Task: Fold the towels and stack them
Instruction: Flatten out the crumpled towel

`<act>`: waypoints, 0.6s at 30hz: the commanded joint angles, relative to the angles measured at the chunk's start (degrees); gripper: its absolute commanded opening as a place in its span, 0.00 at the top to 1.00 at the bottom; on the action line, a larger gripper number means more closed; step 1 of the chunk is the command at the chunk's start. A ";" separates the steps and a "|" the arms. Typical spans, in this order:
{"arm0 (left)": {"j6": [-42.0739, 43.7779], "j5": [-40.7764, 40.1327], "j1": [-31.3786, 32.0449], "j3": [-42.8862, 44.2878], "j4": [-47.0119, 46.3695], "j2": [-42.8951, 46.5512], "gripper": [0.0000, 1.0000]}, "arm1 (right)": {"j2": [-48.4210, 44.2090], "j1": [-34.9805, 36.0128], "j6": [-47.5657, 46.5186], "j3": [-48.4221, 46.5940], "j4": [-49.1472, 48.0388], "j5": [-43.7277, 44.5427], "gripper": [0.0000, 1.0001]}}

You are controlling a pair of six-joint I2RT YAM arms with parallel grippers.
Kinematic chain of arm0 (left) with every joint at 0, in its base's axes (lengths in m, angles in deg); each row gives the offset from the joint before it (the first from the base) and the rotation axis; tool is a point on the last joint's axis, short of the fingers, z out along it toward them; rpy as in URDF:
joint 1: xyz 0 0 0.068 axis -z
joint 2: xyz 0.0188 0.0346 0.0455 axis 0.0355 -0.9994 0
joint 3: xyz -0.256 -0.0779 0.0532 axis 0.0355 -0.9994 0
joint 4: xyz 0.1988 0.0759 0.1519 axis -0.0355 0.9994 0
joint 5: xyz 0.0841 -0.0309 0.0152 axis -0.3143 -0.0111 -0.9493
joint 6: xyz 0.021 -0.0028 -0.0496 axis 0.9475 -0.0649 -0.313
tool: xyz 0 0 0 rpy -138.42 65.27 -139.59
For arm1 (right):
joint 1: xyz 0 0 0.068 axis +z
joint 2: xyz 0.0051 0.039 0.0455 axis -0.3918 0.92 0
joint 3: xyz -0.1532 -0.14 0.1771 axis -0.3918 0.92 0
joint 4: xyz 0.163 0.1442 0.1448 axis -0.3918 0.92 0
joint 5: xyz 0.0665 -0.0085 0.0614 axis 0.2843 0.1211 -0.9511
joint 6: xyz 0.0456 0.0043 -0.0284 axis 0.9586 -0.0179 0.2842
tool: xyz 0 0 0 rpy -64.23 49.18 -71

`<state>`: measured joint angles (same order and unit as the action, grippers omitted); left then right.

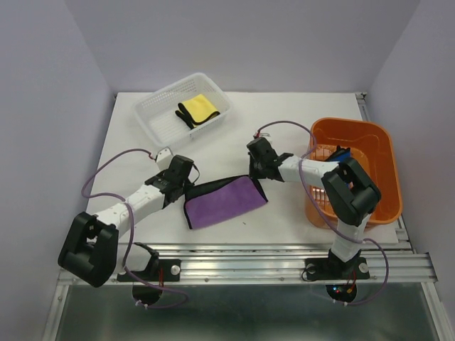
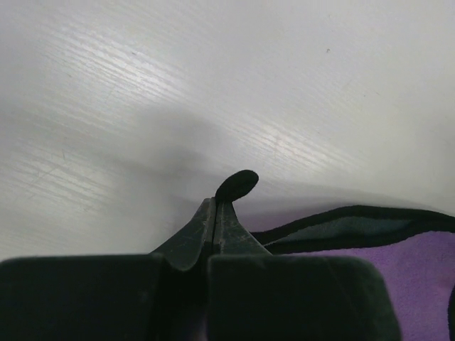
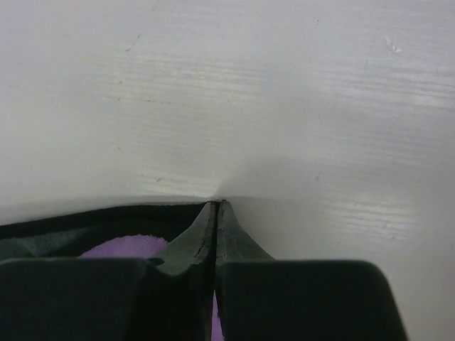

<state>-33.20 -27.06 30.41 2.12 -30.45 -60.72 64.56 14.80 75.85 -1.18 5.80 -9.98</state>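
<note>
On the white table (image 1: pixel 284 114), between the two arms, a small soft purple towel (image 1: pixel 226 202) with black edging, folded in half and lying a little slanted, its far edge stretched from one gripper to the other. At the far left corner of the purple towel, the left gripper (image 2: pixel 217 206), low over the table, jaws pressed fully together with no gap, a small black tab of the edging sticking out above the tips, so pinched on that corner. At the far right corner, the right gripper (image 3: pixel 215 206), also low, jaws closed tight in the same way, the black edge running straight into the tips and purple cloth visible under the fingers; seemingly nipped on the corner, though the pinched cloth itself hidden by the fingers. Farther back and to the left, a white mesh plastic basket (image 1: pixel 151 122) standing slanted on the table, inside it a yellow towel (image 1: pixel 201 108) with black edging, folded small. On the right side, a deep orange plastic basket (image 1: pixel 387 167), partly covered by the right arm, and in it a bright blue towel (image 1: pixel 342 152), only a small part showing. All three towels well apart from each other.
</note>
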 commanded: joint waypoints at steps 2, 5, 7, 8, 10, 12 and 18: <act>3.24 0.31 0.01 3.76 0.20 5.64 1.00 | -8.86 0.19 -3.46 1.23 -2.92 -0.80 0.99; 5.53 2.42 0.09 4.21 -0.94 9.16 1.00 | -13.52 0.19 -5.05 1.32 -4.60 -1.15 0.99; 6.58 3.91 0.10 4.47 -1.29 12.22 1.00 | -17.11 0.10 -6.19 1.75 -5.12 -0.28 0.99; 6.59 4.35 0.10 4.64 -1.64 13.37 1.00 | -18.53 0.10 -6.55 1.76 -5.04 0.25 0.99; 7.46 5.49 0.10 5.78 -1.82 16.61 1.00 | -20.81 0.19 -7.34 1.58 -4.60 0.95 0.99; 8.43 6.90 0.18 7.53 -2.08 20.04 1.00 | -24.67 0.10 -8.30 1.41 -3.81 0.87 0.99; 10.89 11.99 0.36 11.14 -3.23 30.23 1.00 | -37.05 0.10 -8.57 1.32 -1.53 -0.70 0.99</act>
<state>-25.53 -19.13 30.46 9.29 -30.95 -36.88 35.43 14.80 68.73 -0.11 4.57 -10.05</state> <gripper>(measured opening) 0.026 0.021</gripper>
